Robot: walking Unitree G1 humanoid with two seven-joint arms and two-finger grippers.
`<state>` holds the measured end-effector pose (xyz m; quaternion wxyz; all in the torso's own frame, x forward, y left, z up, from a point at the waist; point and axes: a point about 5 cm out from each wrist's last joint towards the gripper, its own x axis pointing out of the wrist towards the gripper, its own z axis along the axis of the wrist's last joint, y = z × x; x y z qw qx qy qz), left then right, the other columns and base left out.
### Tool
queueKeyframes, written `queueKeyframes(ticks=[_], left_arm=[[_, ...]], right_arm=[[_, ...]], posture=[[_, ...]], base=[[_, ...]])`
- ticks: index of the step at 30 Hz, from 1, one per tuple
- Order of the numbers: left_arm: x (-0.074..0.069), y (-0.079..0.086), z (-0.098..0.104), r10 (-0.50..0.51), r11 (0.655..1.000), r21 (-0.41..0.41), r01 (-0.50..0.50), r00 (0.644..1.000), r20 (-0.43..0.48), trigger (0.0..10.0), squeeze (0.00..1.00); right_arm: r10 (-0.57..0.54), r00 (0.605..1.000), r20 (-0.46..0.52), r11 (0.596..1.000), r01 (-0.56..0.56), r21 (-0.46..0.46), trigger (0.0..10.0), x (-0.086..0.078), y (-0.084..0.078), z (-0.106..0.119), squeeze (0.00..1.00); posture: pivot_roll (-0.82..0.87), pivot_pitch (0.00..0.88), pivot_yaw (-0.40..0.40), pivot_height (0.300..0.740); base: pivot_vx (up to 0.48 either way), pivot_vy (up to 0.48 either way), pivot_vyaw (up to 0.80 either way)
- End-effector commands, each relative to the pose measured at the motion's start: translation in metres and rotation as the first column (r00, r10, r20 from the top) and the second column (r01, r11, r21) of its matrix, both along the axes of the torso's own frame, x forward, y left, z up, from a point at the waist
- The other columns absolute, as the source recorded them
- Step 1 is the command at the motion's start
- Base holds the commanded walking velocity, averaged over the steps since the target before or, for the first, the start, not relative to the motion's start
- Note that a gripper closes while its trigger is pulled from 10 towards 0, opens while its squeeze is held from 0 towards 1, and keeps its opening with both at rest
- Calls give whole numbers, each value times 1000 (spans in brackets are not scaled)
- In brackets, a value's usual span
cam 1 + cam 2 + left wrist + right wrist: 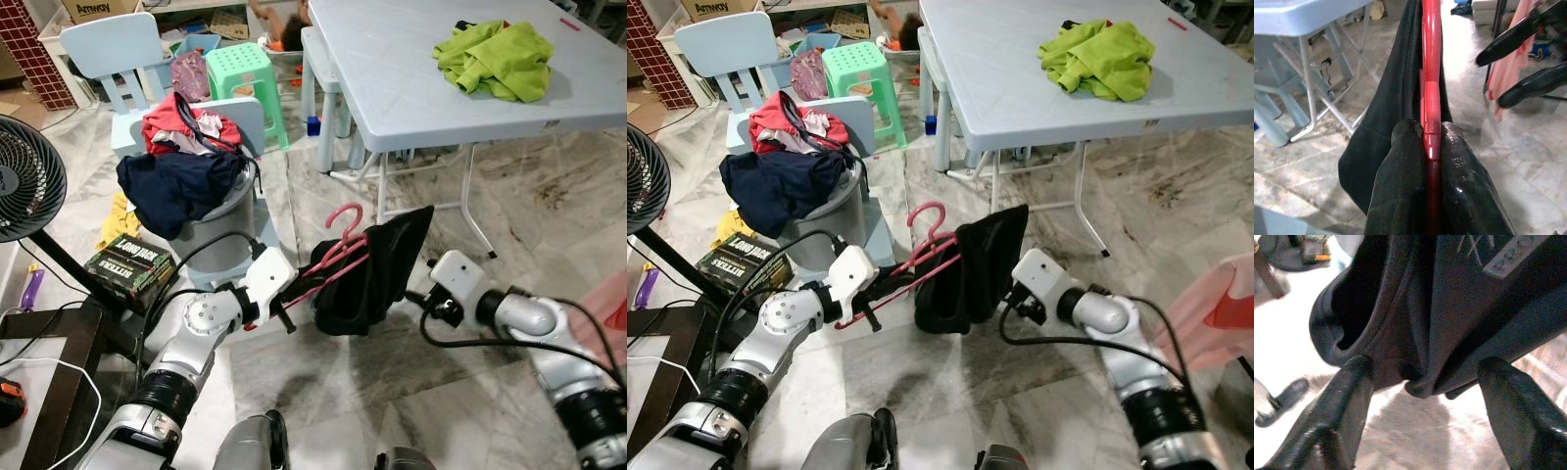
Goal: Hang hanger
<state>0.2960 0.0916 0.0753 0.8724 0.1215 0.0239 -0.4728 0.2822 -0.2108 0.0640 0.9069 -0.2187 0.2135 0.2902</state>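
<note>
My left gripper [1432, 147] was clamped on the pink hanger [333, 257], black garment [377, 269] draped over it; right gripper [1422, 382] sat spread beside the cloth. Grey bin [211, 230] was stuffed with clothes [181, 162].

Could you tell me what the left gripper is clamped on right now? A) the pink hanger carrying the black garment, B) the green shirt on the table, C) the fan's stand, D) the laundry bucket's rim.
A: the left gripper is shut on the pink hanger, with the black garment draped over it.
</note>
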Motion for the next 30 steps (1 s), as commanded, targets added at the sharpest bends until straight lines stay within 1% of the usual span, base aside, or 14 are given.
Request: queueKeyframes(ticks=[1, 2, 6, 9, 11, 12, 15, 19, 20, 22, 23, 24, 26, 30], left_arm=[[6, -3, 19, -3, 999, -45, 6, 998, 69, 0, 0], [7, -3, 19, -5, 999, -45, 9, 997, 72, 0, 0], [6, -5, 20, -14, 999, -44, 18, 997, 73, 0, 0], [4, -9, 21, -29, 999, -43, 33, 996, 79, 0, 0], [3, -11, 21, -35, 998, -40, 38, 996, 82, 0, 0], [3, -13, 22, -39, 998, -42, 42, 996, 84, 0, 0], [1, -17, 25, -52, 997, -55, 57, 995, 90, 0, 0], [-3, -22, 29, -74, 995, -64, 80, 992, 102, 0, 0], [-4, -24, 29, -79, 994, -66, 86, 991, 104, 0, 0], [-4, -24, 30, -82, 994, -67, 89, 991, 104, 0, 0], [-5, -25, 30, -86, 993, -67, 94, 991, 106, 0, 0], [-7, -27, 31, -91, 993, -68, 99, 990, 107, 0, 0], [-9, -27, 31, -93, 993, -69, 100, 990, 106, 0, 0], [-10, -25, 32, -99, 993, -57, 106, 988, 116, 0, 0]], right_arm=[[-62, 998, -17, 997, 63, 45, 10000, 0, 0, 0, 67], [-77, 996, -45, 994, 80, 68, 10000, -1, 3, -3, 0], [-90, 991, -102, 988, 102, 115, 10000, -4, 8, -5, 0], [-126, 986, -108, 978, 142, 154, 10000, -1, 13, -4, 0], [-141, 985, -104, 971, 158, 178, 10000, 2, 20, -4, 0], [-148, 985, -90, 969, 163, 186, 10000, 5, 26, -3, 0], [-194, 980, -54, 959, 201, 201, 10000, 14, 36, -2, 0], [-262, 965, -5, 946, 257, 199, 10000, 26, 43, -1, 0], [-285, 959, 5, 940, 278, 200, 6588, 28, 43, -1, 0], [-300, 954, 10, 935, 292, 200, 6588, 30, 43, -1, 0], [-323, 946, 17, 928, 313, 202, 0, 32, 43, -1, 0], [-352, 936, 29, 917, 338, 210, 0, 36, 43, 1, 0], [-372, 927, 54, 914, 356, 196, 0, 39, 42, 1, 0], [-404, 911, 83, 902, 382, 199, 0, 43, 34, 4, 0]], posture=[[-78, 62, 52, 740], [-74, 61, 53, 740], [-75, 62, 56, 740], [-75, 62, 56, 740], [-75, 62, 56, 740], [-75, 62, 56, 740], [-65, 63, 54, 740], [-62, 64, 53, 740], [-60, 64, 51, 740], [-60, 64, 51, 740], [-54, 64, 48, 740], [-52, 64, 47, 740], [-51, 65, 45, 740], [-51, 66, 44, 740]], base=[[0, 0, 0], [0, 0, 0], [0, 0, 0], [0, 0, 0], [0, 0, 0], [0, 0, 0], [0, 0, 0], [0, 0, 0], [0, 0, 0], [0, 0, 0], [0, 0, 0], [0, 0, 0], [0, 0, 0], [0, 0, 0]])
